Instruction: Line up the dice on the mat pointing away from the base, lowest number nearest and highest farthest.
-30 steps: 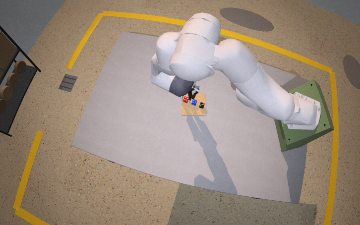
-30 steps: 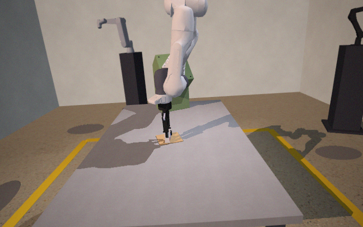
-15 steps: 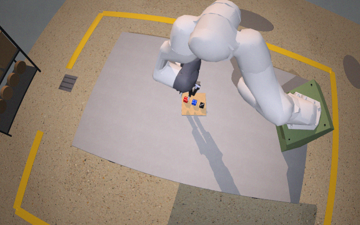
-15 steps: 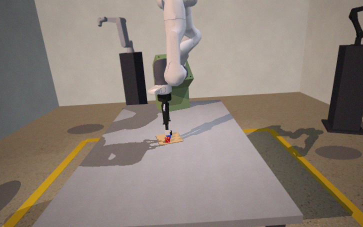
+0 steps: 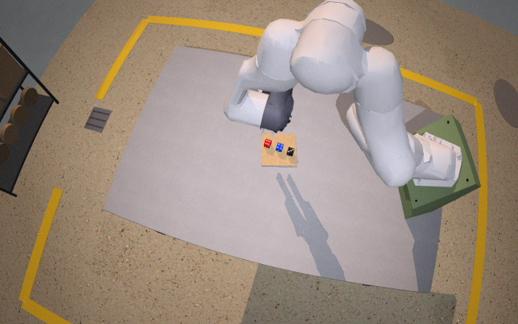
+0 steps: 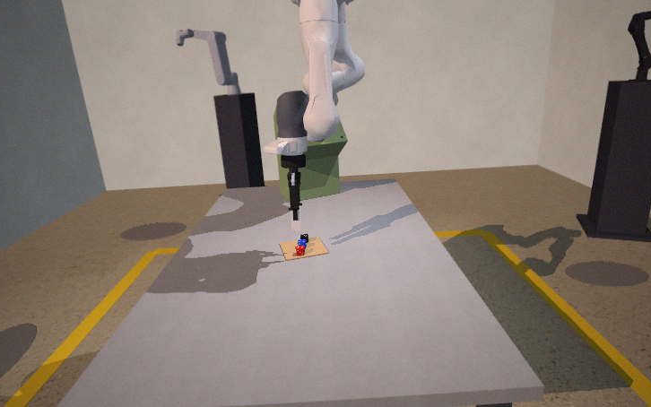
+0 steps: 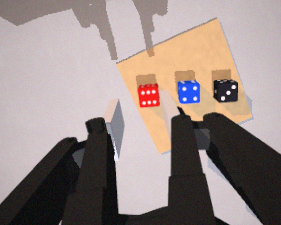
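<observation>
Three dice sit in a row on the tan mat (image 5: 279,160) (image 6: 318,247) (image 7: 197,46): the black die (image 5: 290,151) (image 6: 304,238) (image 7: 225,91) toward its base-side edge, the blue die (image 5: 280,147) (image 6: 301,243) (image 7: 189,92) near its middle, the red die (image 5: 267,143) (image 6: 299,250) (image 7: 149,95) toward its far edge. The gripper (image 5: 268,132) (image 6: 295,224) (image 7: 141,108) hangs higher than the mat, near its edge, fingers modestly parted, holding nothing.

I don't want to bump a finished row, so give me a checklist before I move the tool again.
1. Tool open, off the dice: ok
2. Black die (3) nearest the green pedestal, blue die (4) middle, red die (6) farthest: ok
3. All dice fully on the tan mat: ok
4. Row nearly straight: ok, by eye
5. Starting numbers kept: cannot tell
</observation>
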`<state>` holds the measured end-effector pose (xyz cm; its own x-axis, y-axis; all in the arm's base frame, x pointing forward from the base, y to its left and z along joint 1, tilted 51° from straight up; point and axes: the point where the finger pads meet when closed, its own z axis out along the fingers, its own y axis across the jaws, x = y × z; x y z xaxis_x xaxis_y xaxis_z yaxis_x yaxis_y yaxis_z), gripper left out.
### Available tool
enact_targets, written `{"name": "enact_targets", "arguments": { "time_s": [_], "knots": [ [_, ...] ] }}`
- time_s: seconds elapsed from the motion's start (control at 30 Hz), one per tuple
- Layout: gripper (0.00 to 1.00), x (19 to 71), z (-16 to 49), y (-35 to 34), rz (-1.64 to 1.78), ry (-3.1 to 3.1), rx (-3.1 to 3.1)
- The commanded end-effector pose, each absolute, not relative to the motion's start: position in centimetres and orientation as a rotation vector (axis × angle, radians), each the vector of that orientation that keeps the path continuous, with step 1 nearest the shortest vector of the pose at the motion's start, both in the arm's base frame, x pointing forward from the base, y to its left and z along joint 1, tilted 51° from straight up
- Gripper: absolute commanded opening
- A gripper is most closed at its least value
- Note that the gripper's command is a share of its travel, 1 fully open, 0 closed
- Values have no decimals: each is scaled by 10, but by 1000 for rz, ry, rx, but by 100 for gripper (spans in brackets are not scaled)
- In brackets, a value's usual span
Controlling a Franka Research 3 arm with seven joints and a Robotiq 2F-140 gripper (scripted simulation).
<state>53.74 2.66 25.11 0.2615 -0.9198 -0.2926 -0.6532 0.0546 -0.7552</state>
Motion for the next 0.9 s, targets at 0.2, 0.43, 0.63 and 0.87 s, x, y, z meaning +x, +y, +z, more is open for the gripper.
{"name": "enact_targets", "arguments": {
  "time_s": [0.2, 0.43, 0.63, 0.87],
  "knots": [
    [100, 536, 252, 32, -280, 1525, -1666],
    [100, 536, 252, 32, -280, 1525, -1666],
    [100, 536, 252, 32, -280, 1525, -1666],
    [100, 535, 253, 31, -280, 1525, -1666]
  ]
}}
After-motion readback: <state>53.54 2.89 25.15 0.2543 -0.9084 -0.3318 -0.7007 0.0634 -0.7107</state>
